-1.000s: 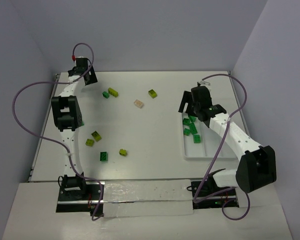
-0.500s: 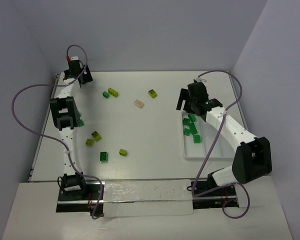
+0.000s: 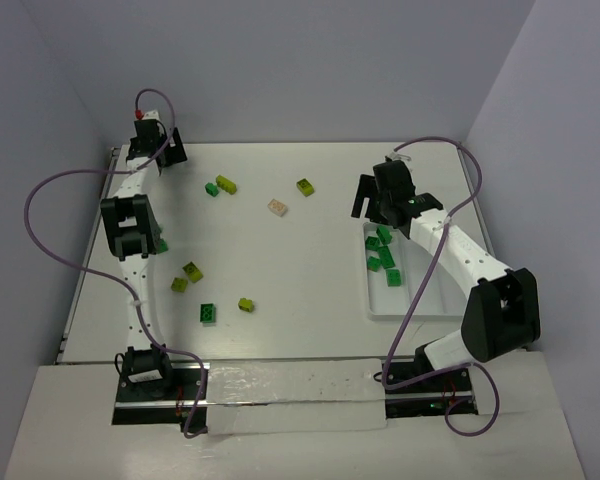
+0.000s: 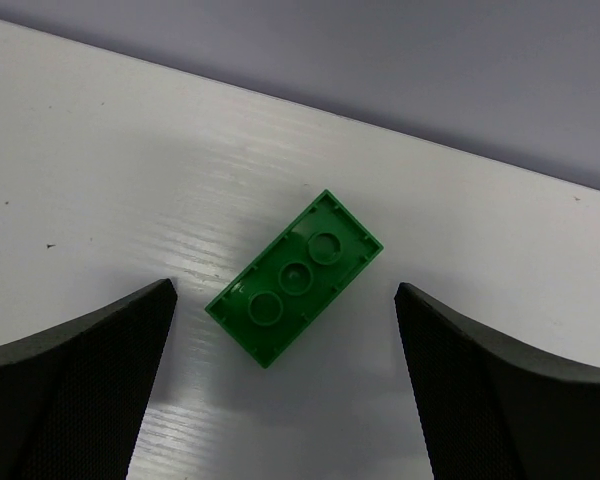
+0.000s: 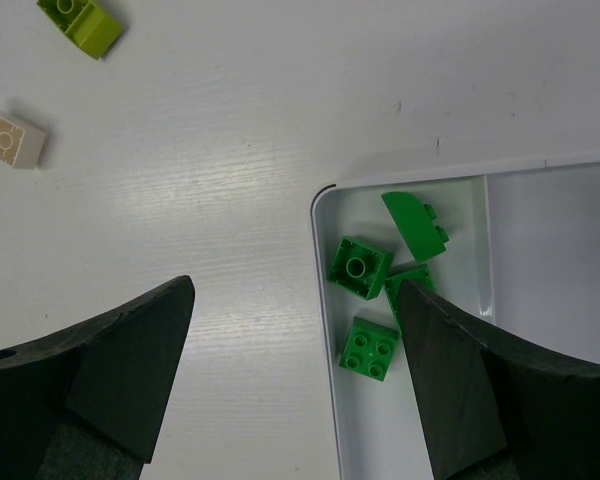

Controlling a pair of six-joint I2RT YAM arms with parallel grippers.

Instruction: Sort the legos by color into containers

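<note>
Legos [image 3: 208, 313] lie scattered over the smooth white desk [image 3: 310, 280]: dark green, yellow-green and one pale peach brick [image 3: 277, 207], with wide bare stretches between them. One glossy dark green brick [image 4: 295, 278], three circles in a row on its upper face, sits askew close to the desk's far edge under the grey wall [image 4: 380, 50]. It lies between the left fingers [image 4: 80, 390], which are spread wide and touch nothing. The right fingers [image 5: 110, 380], equally spread and empty, hang over a rounded corner of the white tray [image 5: 410, 172]. Several dark green pieces [image 5: 360, 267] lie in its compartment [image 5: 420, 420] nearest the desk's middle, one partly hidden by a finger. From above, the right arm [image 3: 460, 260] covers part of the tray.
</note>
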